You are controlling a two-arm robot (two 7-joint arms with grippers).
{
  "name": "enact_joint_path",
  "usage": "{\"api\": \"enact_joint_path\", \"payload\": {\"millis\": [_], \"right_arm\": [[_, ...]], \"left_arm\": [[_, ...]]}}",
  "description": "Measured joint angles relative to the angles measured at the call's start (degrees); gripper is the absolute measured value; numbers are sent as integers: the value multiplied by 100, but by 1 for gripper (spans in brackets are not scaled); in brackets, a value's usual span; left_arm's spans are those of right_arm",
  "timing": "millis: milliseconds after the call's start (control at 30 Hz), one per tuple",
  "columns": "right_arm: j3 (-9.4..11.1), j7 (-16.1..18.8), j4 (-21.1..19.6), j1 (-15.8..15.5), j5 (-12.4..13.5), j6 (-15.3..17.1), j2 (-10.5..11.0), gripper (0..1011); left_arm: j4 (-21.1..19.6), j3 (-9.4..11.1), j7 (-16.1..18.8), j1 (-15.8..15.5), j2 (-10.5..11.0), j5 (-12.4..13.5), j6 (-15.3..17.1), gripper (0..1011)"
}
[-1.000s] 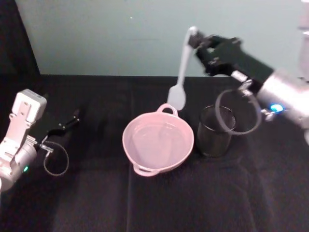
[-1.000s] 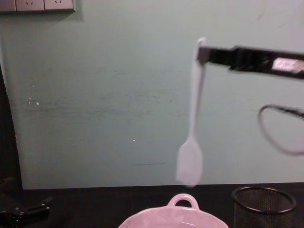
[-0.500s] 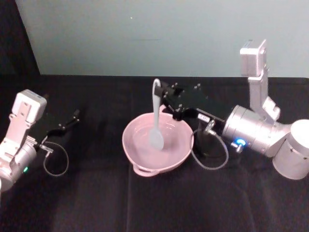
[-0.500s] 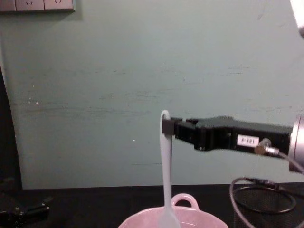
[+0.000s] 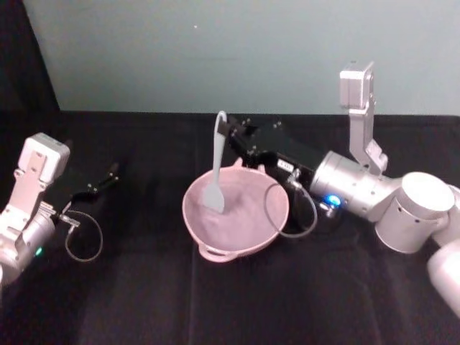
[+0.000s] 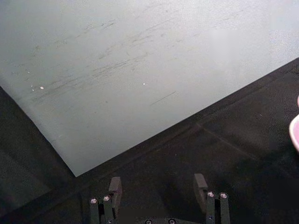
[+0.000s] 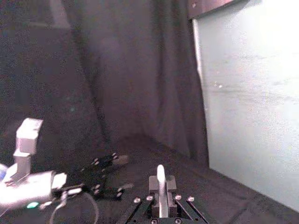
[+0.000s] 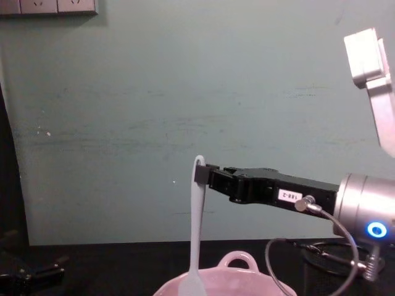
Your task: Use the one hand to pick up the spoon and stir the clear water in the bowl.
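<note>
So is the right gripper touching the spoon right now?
Touching. The chest view shows the right gripper shut on the spoon near the handle's top end, no gap. The left gripper sits parked far left.

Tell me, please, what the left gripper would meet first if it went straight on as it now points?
Likely the green wall: the open left gripper points across the black cloth toward it, with the bowl off to one side. Depth is unclear.

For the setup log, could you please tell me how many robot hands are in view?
2. The right hand grips the spoon, its blade down in the bowl; the left hand is open at the left of the table.
</note>
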Motion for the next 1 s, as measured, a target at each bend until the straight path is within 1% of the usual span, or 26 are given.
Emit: {"api": "enact_joint_path", "payload": {"millis": [33,67,167,267,400,500,600,667,733,833,900,1000], "right_arm": [[15,12,83,38,7,-38,-37,99],[40,30,249,107,7,-108,-100,99],[88,26,479,210,-33,-196,-162,99],[146,-52,570,250,-129,-230,-149,99],[213,-160,542,228,-227,-231,-76,99],[332,-293,369,95,-316,-219,53,99],[392,-358,202,-14,-360,-182,138,99],[432,-405,22,-124,-404,-139,210,99],[450,-440,-114,-205,-439,-107,260,99],[453,-488,-482,-392,-547,-22,384,98],[429,-512,-727,-503,-624,29,453,99],[394,-522,-944,-606,-687,77,506,98]], "left_arm": [[0,0,0,0,0,0,0,1011],[0,0,0,0,0,0,0,1011],[0,0,0,0,0,0,0,1011],[0,0,0,0,0,0,0,1011],[0,0,0,0,0,0,0,1011],[0,0,0,0,0,0,0,1011],[0,0,0,0,0,0,0,1011],[0,0,0,0,0,0,0,1011],[0,0,0,0,0,0,0,1011],[0,0,0,0,0,0,0,1011],[0,0,0,0,0,0,0,1011],[0,0,0,0,0,0,0,1011]]}}
